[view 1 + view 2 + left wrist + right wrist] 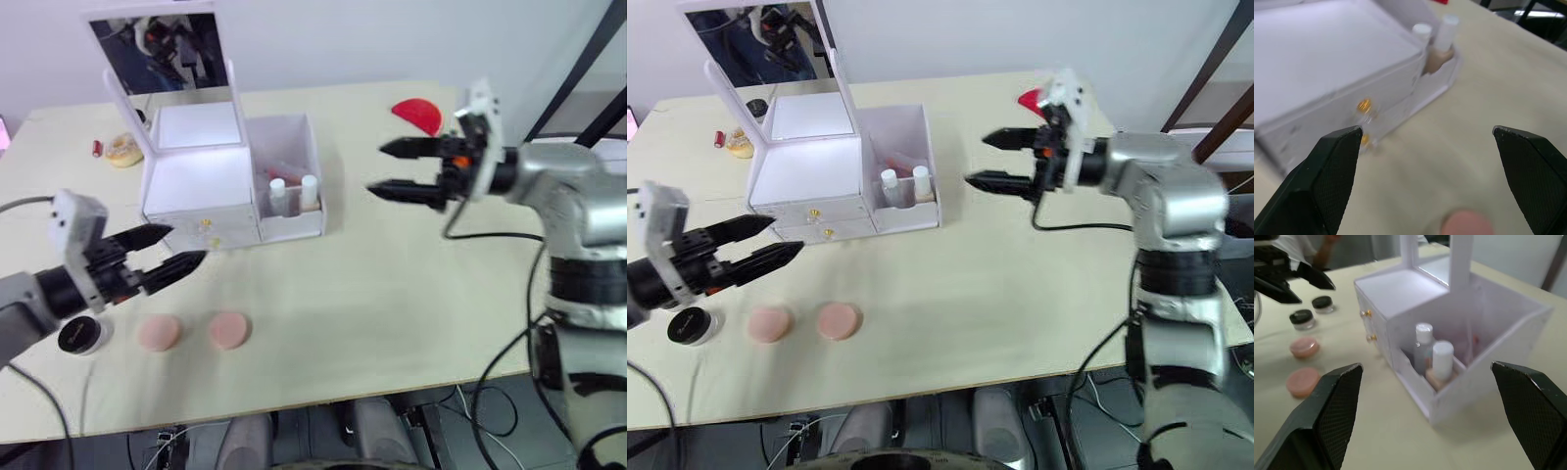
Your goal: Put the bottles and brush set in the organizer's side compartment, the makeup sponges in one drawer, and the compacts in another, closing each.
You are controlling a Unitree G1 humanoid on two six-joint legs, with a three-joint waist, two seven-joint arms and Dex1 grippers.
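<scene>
The white organizer (201, 181) stands at the back left of the table with its mirror lid (167, 54) raised. Both of its drawers, each with a gold knob (208, 226), are shut. In its side compartment (294, 147) stand two white-capped bottles (278, 196), with something pink behind them. Two pink round discs (159, 333) (230, 330) lie on the table in front, next to a black-lidded jar (80, 335). My left gripper (186, 245) is open and empty, just in front of the drawers. Right of the organizer and above the table, my right gripper (376, 168) is also open and empty.
A red half-round piece (418, 114) lies at the back right. A yellowish ring-shaped item (123, 149) and a small red thing (96, 148) sit left of the organizer. In the right wrist view a second black-lidded jar (1323, 304) shows beside the first.
</scene>
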